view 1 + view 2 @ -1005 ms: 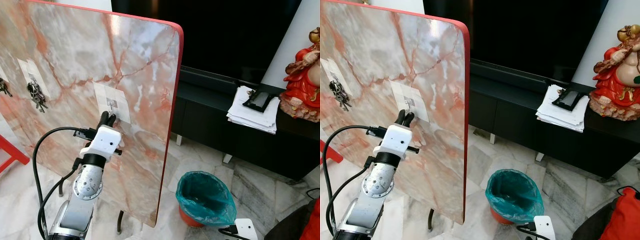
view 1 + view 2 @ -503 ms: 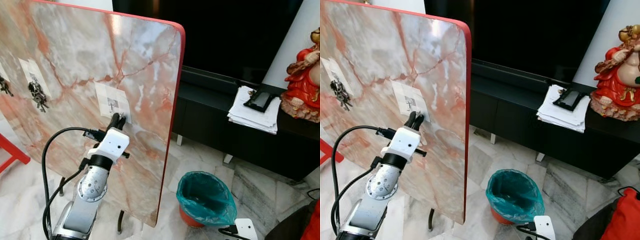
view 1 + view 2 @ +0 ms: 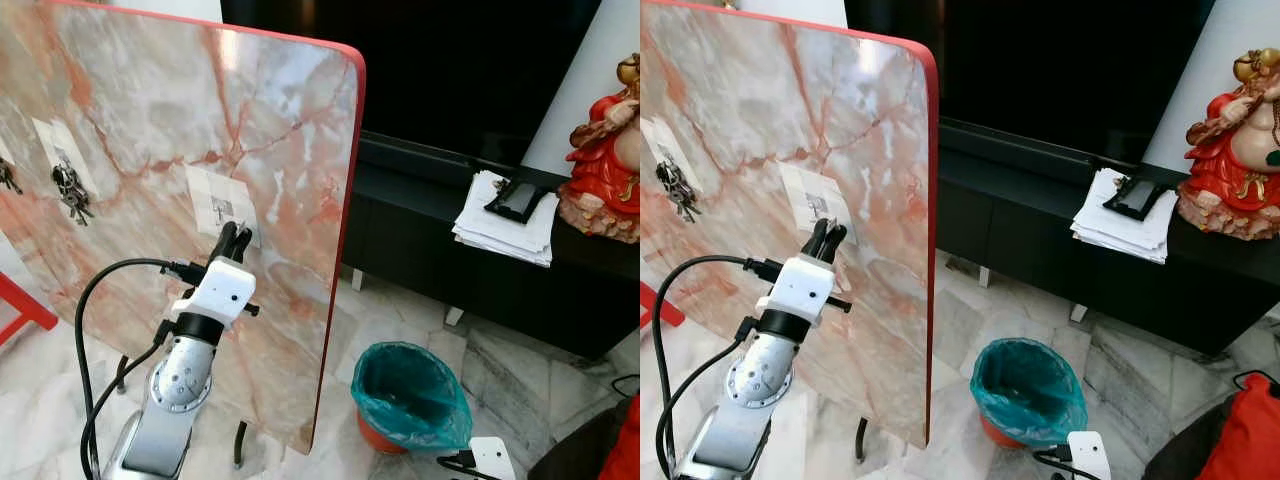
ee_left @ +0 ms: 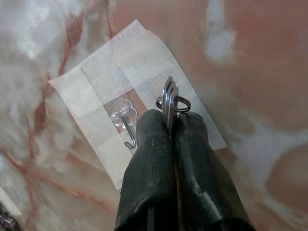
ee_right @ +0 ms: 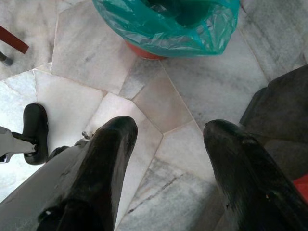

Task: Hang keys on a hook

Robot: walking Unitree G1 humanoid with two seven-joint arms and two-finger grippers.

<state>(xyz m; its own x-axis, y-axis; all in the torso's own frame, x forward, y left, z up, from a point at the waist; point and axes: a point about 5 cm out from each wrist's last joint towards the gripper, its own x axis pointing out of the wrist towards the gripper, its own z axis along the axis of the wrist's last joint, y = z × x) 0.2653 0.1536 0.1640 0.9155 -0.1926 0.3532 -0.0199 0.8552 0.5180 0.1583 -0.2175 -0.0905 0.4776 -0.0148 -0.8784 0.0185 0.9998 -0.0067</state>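
My left gripper point(image 3: 231, 236) is raised against the upright marble board point(image 3: 150, 120), shut on a set of keys point(image 4: 169, 102) whose ring point(image 4: 179, 103) sticks out past the fingertips. A clear hook point(image 4: 126, 120) on a white taped patch point(image 3: 222, 203) sits right beside the keys, just apart from the ring. Another bunch of keys point(image 3: 70, 192) hangs on a hook further left on the board. My right gripper point(image 5: 166, 139) hangs open low over the floor.
A teal-lined bin point(image 3: 408, 396) stands on the marble floor right of the board. A black TV bench point(image 3: 480, 250) carries a stack of papers point(image 3: 503, 225) and a red figurine point(image 3: 605, 165). A red frame point(image 3: 20, 305) shows at the far left.
The left gripper has shifted slightly up toward the taped hook since half a second ago. The keys stay gripped. The camera has shifted a little.
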